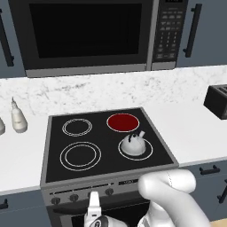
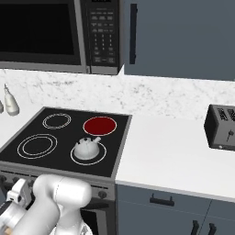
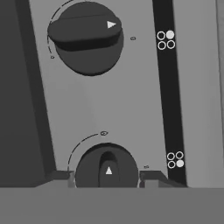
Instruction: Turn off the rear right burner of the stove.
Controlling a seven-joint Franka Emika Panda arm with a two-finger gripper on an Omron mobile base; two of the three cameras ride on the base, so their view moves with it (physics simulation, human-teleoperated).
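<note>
Status: the rear right burner (image 1: 123, 122) is a solid red disc, upper right of the stove (image 1: 53, 146) glass in the left base view and upper right of the glass in the right base view. Judged still on; task not done.

Tool (image 3: 106, 176) is low at the stove's front panel. In the hand view its two dark fingertips (image 3: 59, 176) sit either side of the lower knob (image 3: 106, 168) at the bottom centre of the frame. Jaws stand apart around the knob; whether the pads touch it I cannot tell, so contact is unconfirmed.

Knob markings, hand view: the four-circle icon (image 3: 175, 159) right of the lower knob has one circle filled, as does the icon (image 3: 166, 39) beside the upper knob (image 3: 85, 37). The view is rolled, so I cannot map either icon to a burner with certainty. Upper knob's pointer aims sideways in frame, lower knob's points up.

Left to do, by my judgement: confirm the right knob, close on it, turn until the red disc clears.

Room: the two knobs are well apart, with bare grey panel between. A dark vertical band runs along the left of the frame. On the glass, a kettle (image 1: 133, 144) sits on the front right ring, clear of the panel work. Bench (image 1: 195, 128) to the right carries a toaster (image 1: 217, 101), well away.
</note>
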